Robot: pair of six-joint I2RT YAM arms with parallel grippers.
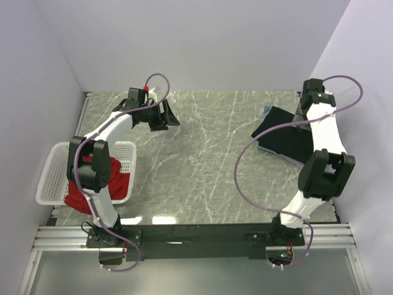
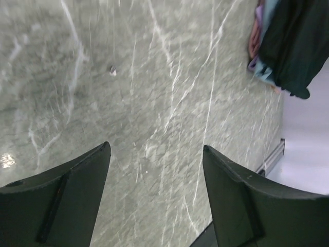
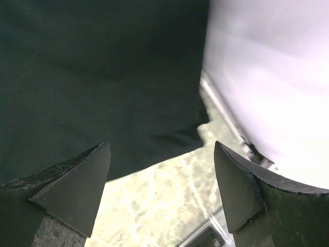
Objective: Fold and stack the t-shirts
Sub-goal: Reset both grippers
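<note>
I find the white basket at far left, nearer to me than the left gripper and beside that arm's elbow. The red t-shirt lies bunched inside it, and part of it hangs over the near rim.

The left gripper hovers above the bare marble table. Its jaws are spread wide with nothing between them. In its wrist view the folded stack lies well ahead and to the right of its fingertips.

The stack is the black t-shirt lying on the dusty-blue t-shirt, whose edge shows along the left side.

The right gripper hangs well above the black t-shirt's near edge. Its jaws stand apart and hold nothing. Black cloth fills the space ahead and to the left of its fingertips, and the white wall stands to their right.
</note>
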